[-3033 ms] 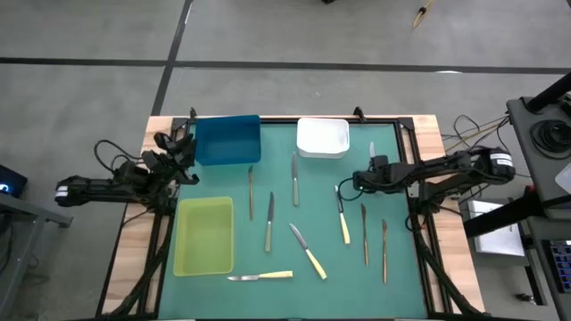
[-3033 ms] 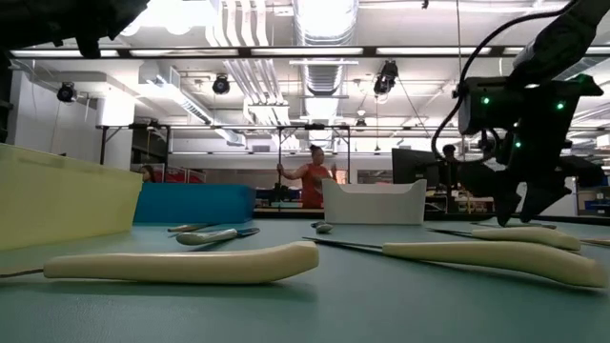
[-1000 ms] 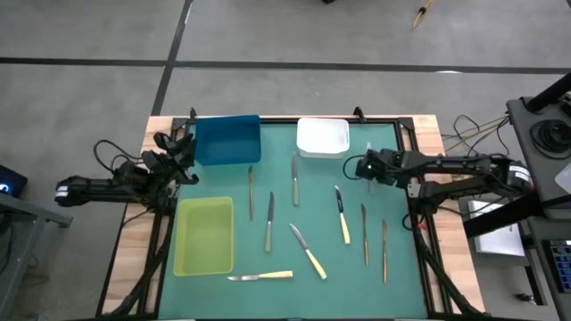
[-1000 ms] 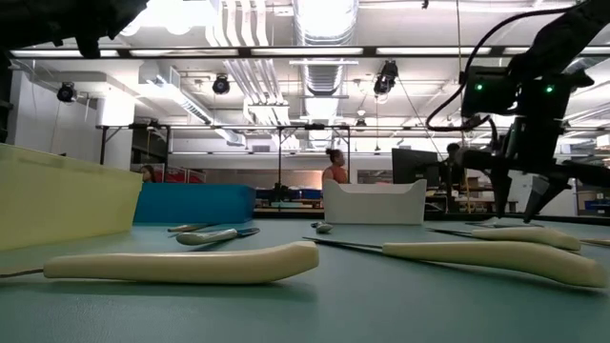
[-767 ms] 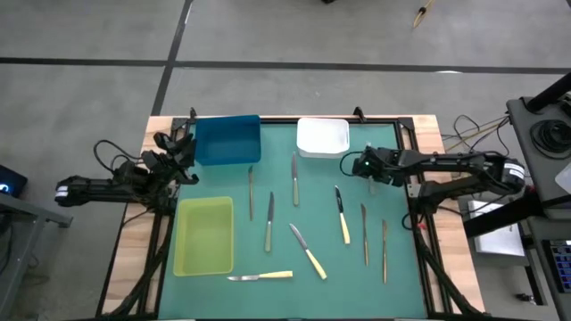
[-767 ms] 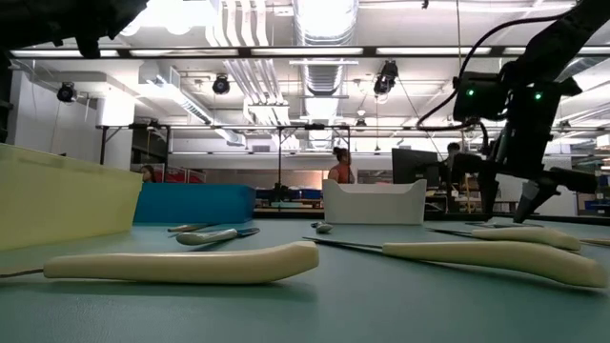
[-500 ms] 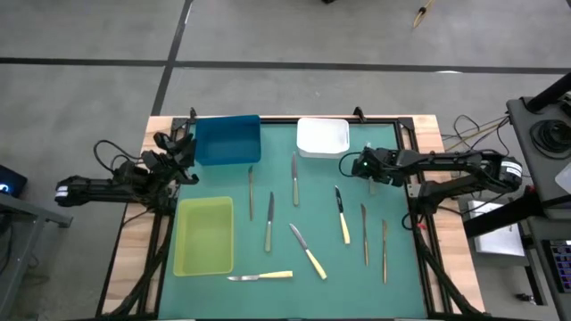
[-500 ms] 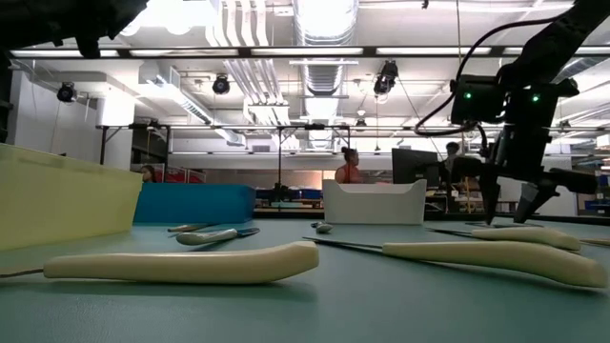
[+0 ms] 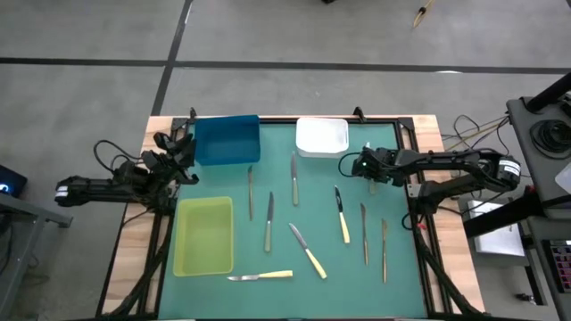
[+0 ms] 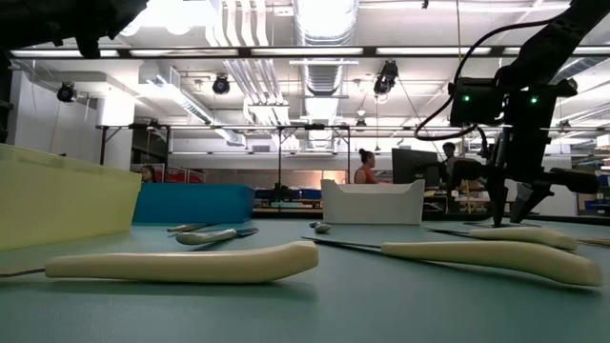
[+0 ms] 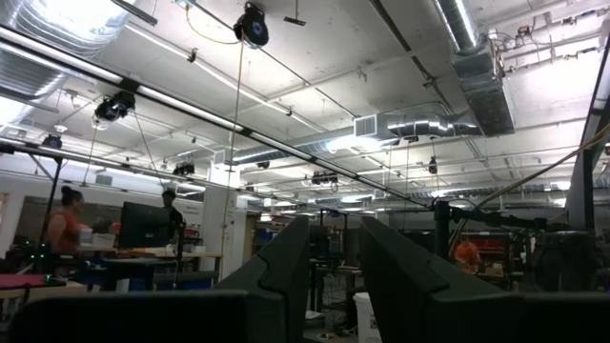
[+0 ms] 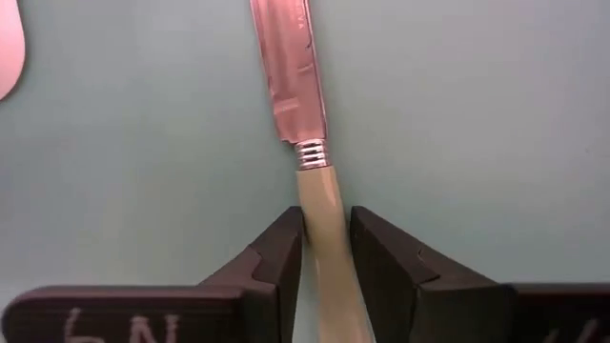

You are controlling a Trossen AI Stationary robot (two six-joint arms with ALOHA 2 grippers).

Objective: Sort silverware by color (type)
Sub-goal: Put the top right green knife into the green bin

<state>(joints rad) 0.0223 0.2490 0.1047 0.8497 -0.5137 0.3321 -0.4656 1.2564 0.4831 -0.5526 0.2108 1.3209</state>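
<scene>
Right gripper: fingers closed narrowly on pale yellow handle of slim steel-bladed knife
Knife place: flat on green mat, near white tray
Knife axis: blade pointed away from gripper
Left gripper: parked at table's left edge, fingers narrowly parted, nothing held

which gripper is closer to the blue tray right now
Left. The left gripper sits just off the blue tray, at the table's left edge. The right gripper is across the table, past the white tray, its fingers closed around a yellow-handled knife.
</scene>
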